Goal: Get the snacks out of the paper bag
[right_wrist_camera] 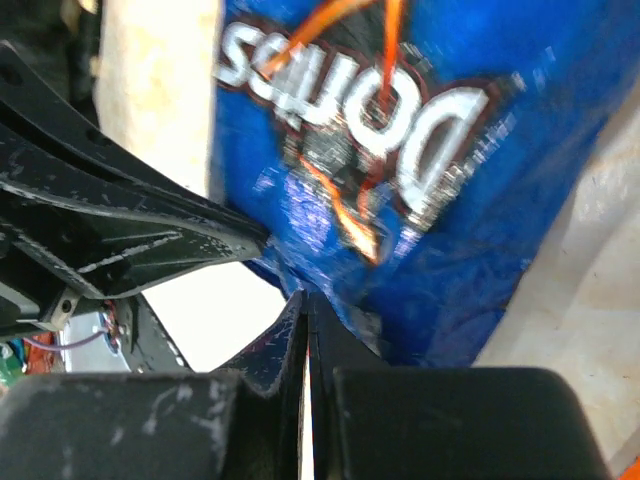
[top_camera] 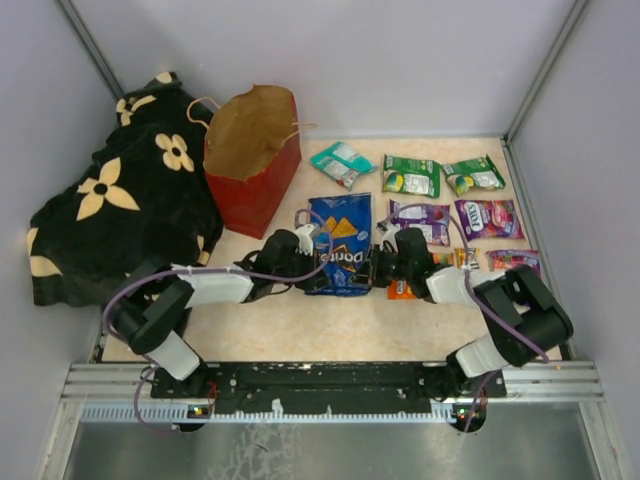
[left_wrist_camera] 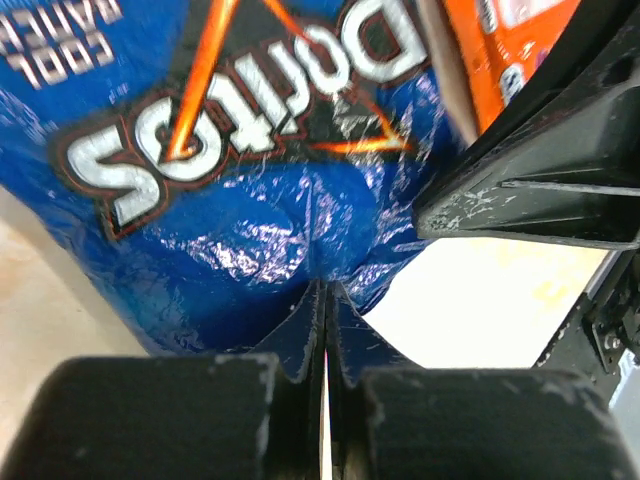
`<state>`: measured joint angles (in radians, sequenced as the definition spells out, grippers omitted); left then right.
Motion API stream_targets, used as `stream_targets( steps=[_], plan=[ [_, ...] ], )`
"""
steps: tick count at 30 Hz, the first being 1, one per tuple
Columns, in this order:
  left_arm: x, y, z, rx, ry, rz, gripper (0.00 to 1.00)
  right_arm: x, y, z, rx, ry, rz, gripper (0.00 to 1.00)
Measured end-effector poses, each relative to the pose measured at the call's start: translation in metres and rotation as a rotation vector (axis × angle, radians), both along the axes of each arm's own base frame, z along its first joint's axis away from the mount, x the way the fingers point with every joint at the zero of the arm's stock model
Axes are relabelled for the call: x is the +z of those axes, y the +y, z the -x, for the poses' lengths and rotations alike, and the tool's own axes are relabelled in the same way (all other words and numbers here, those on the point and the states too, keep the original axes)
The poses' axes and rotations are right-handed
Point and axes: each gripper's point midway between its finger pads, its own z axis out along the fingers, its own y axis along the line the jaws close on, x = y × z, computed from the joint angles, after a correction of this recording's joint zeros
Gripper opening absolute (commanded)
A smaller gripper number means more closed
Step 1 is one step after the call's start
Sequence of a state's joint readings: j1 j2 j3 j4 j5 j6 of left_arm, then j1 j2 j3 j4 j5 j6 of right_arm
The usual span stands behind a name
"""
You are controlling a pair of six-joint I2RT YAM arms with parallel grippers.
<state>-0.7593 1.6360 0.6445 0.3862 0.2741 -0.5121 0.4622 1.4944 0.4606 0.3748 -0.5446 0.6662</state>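
Overhead, the Doritos bag [top_camera: 341, 235] lies outside the paper bag [top_camera: 250, 160], between both arms, with its long axis pointing away from them. A purple packet [top_camera: 420, 218] sits just to the right. Left wrist: the left tool [left_wrist_camera: 325, 400] is pinched tight on the blue near edge, with an orange packet [left_wrist_camera: 505, 40] close by. Right wrist: the right tool [right_wrist_camera: 305, 370] is clamped on the same edge.

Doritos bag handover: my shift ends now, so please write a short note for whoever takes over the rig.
Left gripper: shut on the near edge of the Doritos bag.
Right gripper: shut on the same edge.
Paper bag: far left beside the blanket, mouth open, no packet showing inside.
Done: small packets lie in rows on the table, right of the paper bag.
Left: probably set the Doritos bag down, let go, and check the paper bag is empty.
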Motion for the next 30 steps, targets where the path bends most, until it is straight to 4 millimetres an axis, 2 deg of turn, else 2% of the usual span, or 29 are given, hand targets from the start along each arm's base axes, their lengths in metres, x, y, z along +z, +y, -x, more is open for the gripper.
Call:
stream_targets(
  steps=[3, 7, 10, 11, 13, 15, 17, 18, 19, 26, 28, 30],
  plan=[
    [0.021, 0.002, -0.008, 0.013, -0.038, -0.017, 0.0, 0.028, 0.002, -0.011, -0.005, -0.066, -0.002, 0.0],
    [0.071, -0.004, -0.029, 0.042, -0.156, 0.024, 0.0, 0.086, 0.015, -0.043, -0.002, -0.215, -0.045, 0.0],
    [0.089, -0.007, -0.042, 0.065, -0.206, 0.045, 0.0, 0.104, 0.022, -0.057, 0.002, -0.265, -0.072, 0.0],
    [0.087, -0.007, -0.044, 0.071, -0.207, 0.043, 0.0, 0.102, 0.024, -0.059, 0.003, -0.266, -0.078, 0.0],
    [0.075, -0.006, -0.047, 0.079, -0.192, 0.026, 0.0, 0.085, 0.027, -0.062, 0.002, -0.23, -0.077, 0.0],
    [0.049, -0.004, -0.05, 0.09, -0.155, -0.004, 0.0, 0.053, 0.028, -0.061, 0.001, -0.158, -0.06, 0.0],
    [0.01, 0.005, -0.048, 0.105, -0.083, -0.051, 0.0, 0.016, 0.026, -0.054, -0.003, -0.065, -0.036, 0.0],
    [-0.003, 0.008, -0.048, 0.115, -0.056, -0.053, 0.0, -0.003, 0.023, -0.048, -0.01, -0.009, -0.027, 0.0],
    [-0.006, 0.005, -0.048, 0.108, -0.042, -0.027, 0.0, -0.012, 0.023, -0.042, -0.004, 0.026, -0.039, 0.0],
    [-0.004, 0.008, -0.05, 0.113, -0.048, -0.028, 0.0, -0.008, 0.02, -0.042, -0.023, 0.02, -0.049, 0.0],
    [0.0, 0.012, -0.052, 0.114, -0.054, -0.058, 0.0, 0.002, 0.016, -0.042, -0.032, 0.006, -0.034, 0.0],
    [0.01, 0.013, -0.057, 0.116, -0.073, -0.083, 0.0, 0.022, 0.016, -0.047, -0.037, -0.032, -0.031, 0.0]
  ],
)
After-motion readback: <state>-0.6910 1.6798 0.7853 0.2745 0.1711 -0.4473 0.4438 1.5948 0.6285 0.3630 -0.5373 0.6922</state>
